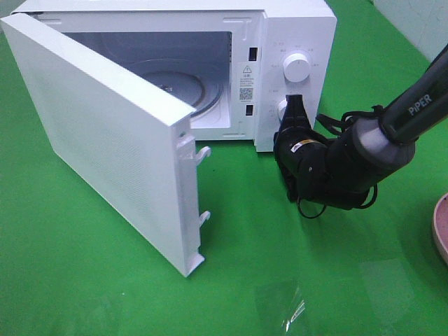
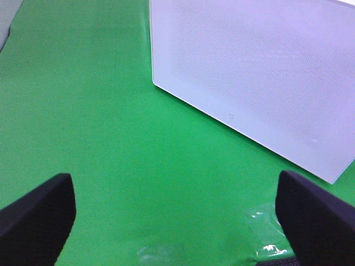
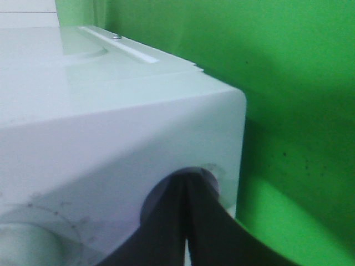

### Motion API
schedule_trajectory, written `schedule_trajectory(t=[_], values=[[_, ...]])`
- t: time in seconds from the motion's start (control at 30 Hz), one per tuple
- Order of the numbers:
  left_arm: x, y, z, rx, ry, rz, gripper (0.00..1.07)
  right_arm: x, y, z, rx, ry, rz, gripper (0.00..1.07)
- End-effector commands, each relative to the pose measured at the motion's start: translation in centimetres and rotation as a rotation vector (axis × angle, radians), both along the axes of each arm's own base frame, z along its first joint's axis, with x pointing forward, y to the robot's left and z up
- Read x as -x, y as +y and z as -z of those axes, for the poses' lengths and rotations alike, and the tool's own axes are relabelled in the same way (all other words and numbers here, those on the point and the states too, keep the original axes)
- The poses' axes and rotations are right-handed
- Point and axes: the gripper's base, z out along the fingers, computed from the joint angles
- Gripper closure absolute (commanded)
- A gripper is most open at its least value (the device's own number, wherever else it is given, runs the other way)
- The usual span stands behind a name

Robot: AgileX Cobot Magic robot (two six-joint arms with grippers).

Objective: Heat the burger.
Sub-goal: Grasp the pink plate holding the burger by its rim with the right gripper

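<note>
The burger is out of view in all three views. The white microwave [image 1: 297, 31] stands at the back with its door [image 1: 105, 140] swung wide open toward the front left. Its glass turntable [image 1: 189, 80] shows bare where the door does not hide it. My right gripper [image 1: 293, 105] is shut, its tips pressed against the control panel where the lower dial sits, below the upper dial [image 1: 297, 68]. The right wrist view shows the shut fingers [image 3: 166, 233] meeting at a round recess in the panel. My left gripper [image 2: 176, 221] is open over bare green cloth, short of the door [image 2: 260, 72].
A pink plate [image 1: 442, 227] pokes in at the right edge of the table. A clear scrap of film [image 1: 294, 311] glints on the green cloth [image 1: 84, 280] near the front. The open door blocks much of the left half.
</note>
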Motion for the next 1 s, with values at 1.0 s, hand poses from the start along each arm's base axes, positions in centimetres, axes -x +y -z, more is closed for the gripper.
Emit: schedule_trajectory(t=[1.0], values=[[0.0,-0.1,0.0,0.008,-0.003,0.003,0.17,5.8,0.9,-1.3,0.069,0.031,-0.215,1.07]])
